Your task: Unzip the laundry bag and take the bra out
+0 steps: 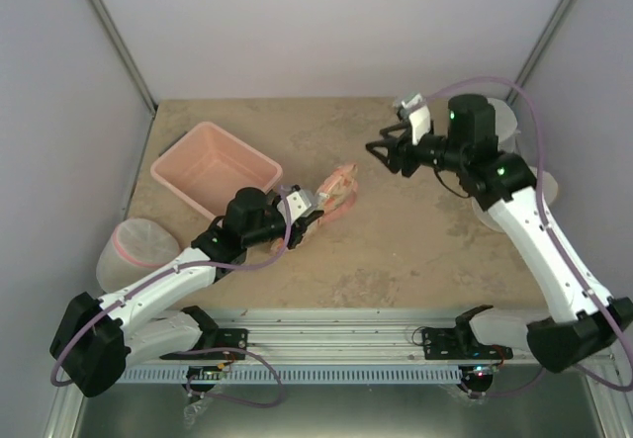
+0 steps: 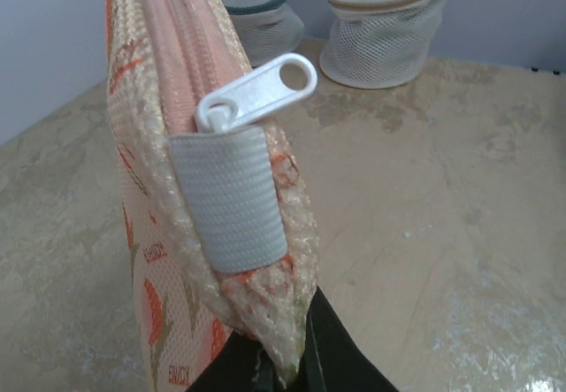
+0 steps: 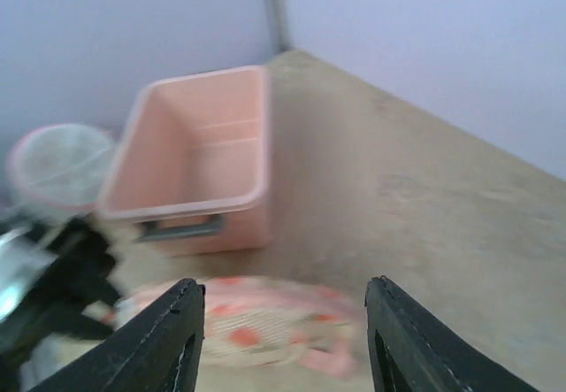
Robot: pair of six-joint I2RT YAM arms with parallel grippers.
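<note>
The laundry bag (image 1: pixel 336 191), cream with orange-red print and pink edging, stands on edge at the table's middle. My left gripper (image 1: pixel 309 213) is shut on its near end. In the left wrist view the bag (image 2: pixel 155 259) rises from my fingers (image 2: pixel 345 357), its pink zip closed, with the white zip pull (image 2: pixel 261 91) above a white elastic tab (image 2: pixel 232 199). My right gripper (image 1: pixel 388 154) is open and empty, raised to the right of the bag. Its view, blurred, shows the bag (image 3: pixel 265 326) between and beyond the fingers (image 3: pixel 402 339). The bra is hidden.
A pink plastic tub (image 1: pixel 216 167) sits at the back left, also in the right wrist view (image 3: pixel 199 157). A round white mesh container (image 1: pixel 138 248) stands at the left edge. Two more mesh containers (image 2: pixel 385 29) stand at the right, behind my right arm (image 1: pixel 524 220).
</note>
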